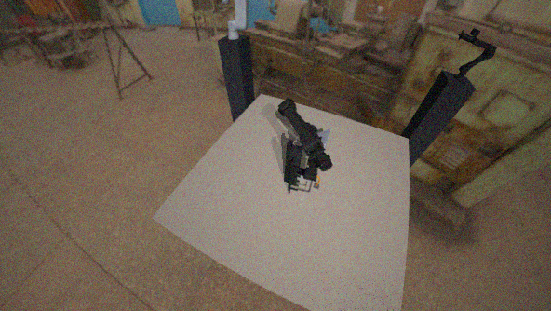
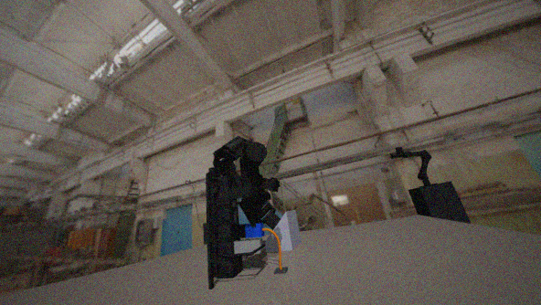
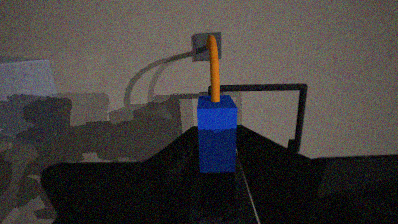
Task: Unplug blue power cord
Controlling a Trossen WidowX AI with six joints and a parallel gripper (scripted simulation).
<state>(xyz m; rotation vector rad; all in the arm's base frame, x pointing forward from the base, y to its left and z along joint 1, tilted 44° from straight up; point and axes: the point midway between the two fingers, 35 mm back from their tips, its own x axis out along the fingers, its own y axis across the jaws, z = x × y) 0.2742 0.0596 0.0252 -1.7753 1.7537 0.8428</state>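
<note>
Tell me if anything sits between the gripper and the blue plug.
Nothing visible does: the gripper is shut on the blue plug, its dark fingers flanking it. The orange cord runs clear from the plug's top to a small grey anchor.

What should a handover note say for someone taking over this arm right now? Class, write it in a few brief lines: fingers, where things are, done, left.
Gripper: fingers shut on the blue plug, seen between the dark fingers in the wrist view.
Things: an orange cord runs from the plug's far end to a small grey block on the table. In the exterior view the plug sits above a light grey block beside the tall black frame; whether it is out of its socket cannot be told.
Done: plug grasped.
Left: pull it free if still seated, open the fingers, back away from plug, cord and strip.
</note>
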